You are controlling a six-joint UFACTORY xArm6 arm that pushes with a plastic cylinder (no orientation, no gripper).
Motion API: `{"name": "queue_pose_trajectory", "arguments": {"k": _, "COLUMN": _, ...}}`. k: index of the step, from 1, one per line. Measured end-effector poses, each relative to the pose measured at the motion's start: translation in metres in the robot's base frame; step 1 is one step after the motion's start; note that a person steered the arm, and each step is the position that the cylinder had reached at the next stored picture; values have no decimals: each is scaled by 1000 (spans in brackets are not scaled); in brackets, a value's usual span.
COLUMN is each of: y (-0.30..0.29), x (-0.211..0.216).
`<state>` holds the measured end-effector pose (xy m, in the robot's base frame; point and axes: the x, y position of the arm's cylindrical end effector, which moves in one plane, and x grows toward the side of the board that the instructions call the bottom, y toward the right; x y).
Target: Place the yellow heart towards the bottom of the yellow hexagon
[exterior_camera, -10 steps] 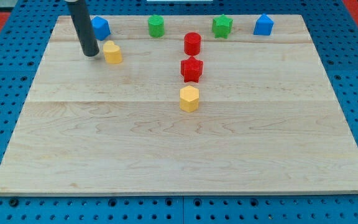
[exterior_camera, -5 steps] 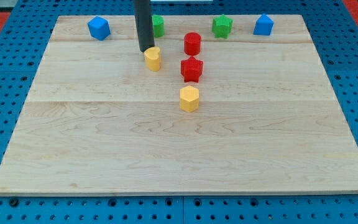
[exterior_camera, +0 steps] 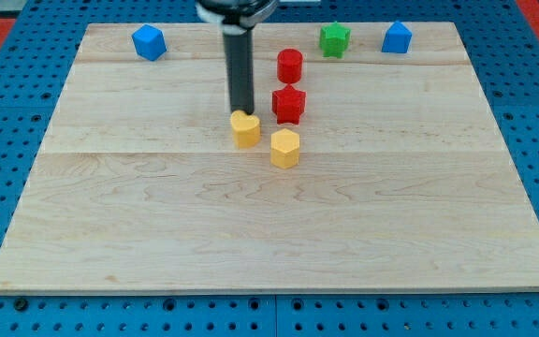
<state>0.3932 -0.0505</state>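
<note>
The yellow heart (exterior_camera: 245, 129) lies on the wooden board (exterior_camera: 269, 225), just left of and slightly above the yellow hexagon (exterior_camera: 285, 148), a small gap between them. My tip (exterior_camera: 242, 112) touches the heart's upper edge, with the dark rod rising toward the view's top. A red star (exterior_camera: 288, 104) sits right of the rod, above the hexagon.
A red cylinder (exterior_camera: 290, 65) stands above the red star. A blue block (exterior_camera: 148, 42) is at the top left. A green star (exterior_camera: 334, 39) and a blue block (exterior_camera: 397, 37) are at the top right. The rod hides the other green block.
My tip has pushed the yellow heart from the upper left down and to the right, until it sits next to the yellow hexagon. The other blocks have not moved.
</note>
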Motion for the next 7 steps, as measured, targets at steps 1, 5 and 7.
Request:
{"name": "queue_pose_trajectory", "arguments": {"k": 1, "y": -7, "x": 40}}
{"name": "queue_pose_trajectory", "arguments": {"k": 5, "y": 26, "x": 73}}
{"name": "queue_pose_trajectory", "arguments": {"k": 7, "y": 19, "x": 110}}
